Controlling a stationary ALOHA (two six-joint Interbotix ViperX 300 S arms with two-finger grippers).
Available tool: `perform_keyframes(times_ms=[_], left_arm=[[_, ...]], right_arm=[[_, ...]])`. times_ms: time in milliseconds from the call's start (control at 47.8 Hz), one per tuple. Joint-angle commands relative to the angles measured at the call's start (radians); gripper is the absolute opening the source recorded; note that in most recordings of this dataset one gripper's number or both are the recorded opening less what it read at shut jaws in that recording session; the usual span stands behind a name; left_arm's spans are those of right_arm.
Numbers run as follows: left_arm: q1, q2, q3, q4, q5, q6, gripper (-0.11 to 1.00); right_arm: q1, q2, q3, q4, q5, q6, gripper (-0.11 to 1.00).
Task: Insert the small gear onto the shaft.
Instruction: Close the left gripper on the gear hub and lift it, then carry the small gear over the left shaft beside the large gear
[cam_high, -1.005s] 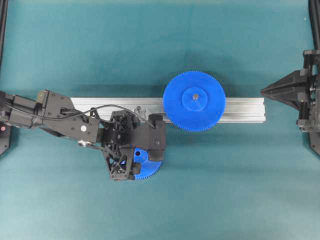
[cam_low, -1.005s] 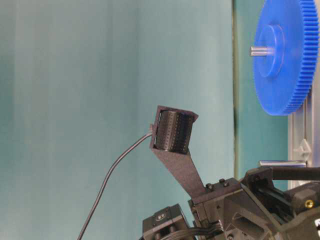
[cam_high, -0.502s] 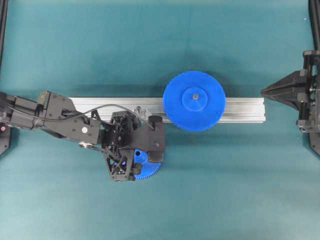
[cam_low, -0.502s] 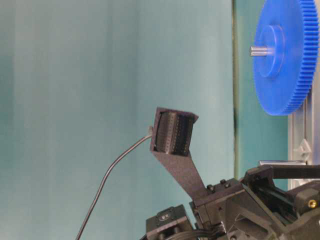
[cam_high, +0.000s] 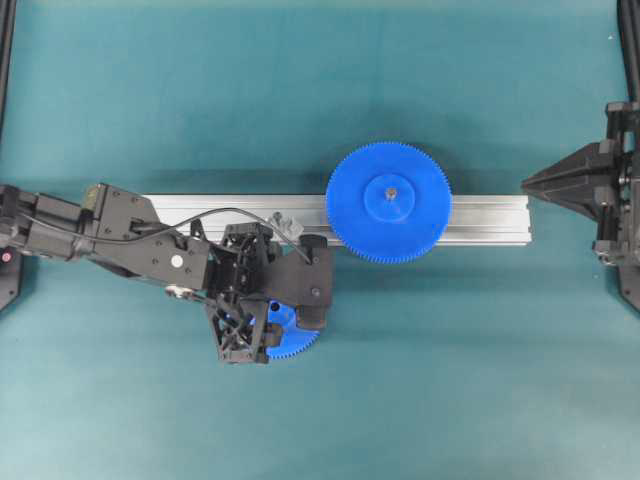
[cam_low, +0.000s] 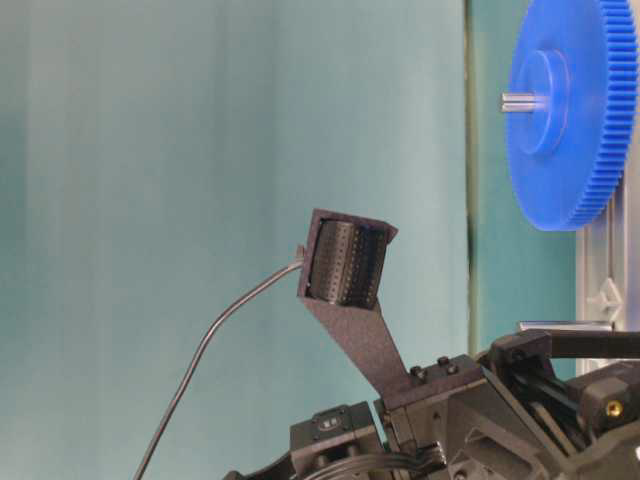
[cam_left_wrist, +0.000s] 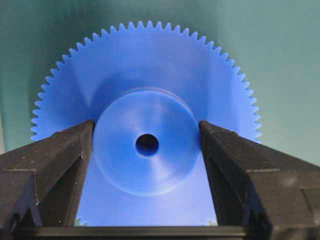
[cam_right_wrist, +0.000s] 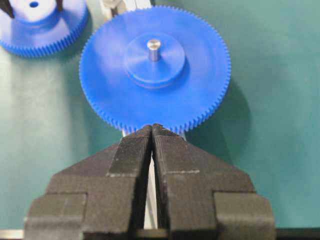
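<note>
The small gear (cam_high: 296, 344) lies flat on the teal mat in front of the rail, mostly covered by my left gripper (cam_high: 268, 320). In the left wrist view the gear (cam_left_wrist: 145, 65) fills the frame and my left gripper (cam_left_wrist: 146, 125) has both fingers pressed against the sides of its raised hub. The shaft (cam_high: 284, 220) is a thin pin on a silvery bracket on the rail, just behind that gripper; it is bare (cam_low: 560, 326). My right gripper (cam_right_wrist: 152, 131) is shut on nothing, parked at the right edge (cam_high: 530, 182).
A larger blue gear (cam_high: 389, 202) sits on its own pin on the long aluminium rail (cam_high: 490, 218), right of the shaft. A black cable (cam_high: 215, 213) arcs over the left arm.
The left gripper's fingers have closed in from wide open to the hub of the small gear, and the left arm has shifted slightly. The right arm has not moved.
</note>
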Motion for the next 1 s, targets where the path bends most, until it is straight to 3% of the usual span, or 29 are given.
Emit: perform_keyframes(times_ms=[0,398,984], left_arm=[[0.005,-0.020,-0.015,0.000,0.003,-0.002,0.71],[0.005,-0.075,-0.058,0.000,0.021,-0.003,0.71],[0.015,-0.207,-0.110,0.003,0.175,0.000,0.71]], right_arm=[[-0.003,0.002,-0.005,0.002,-0.015,0.009,0.11],[-0.003,-0.014,0.008,0.002,-0.020,0.009,0.11],[-0.009,-0.029,0.025,-0.002,-0.037,0.009,0.11]])
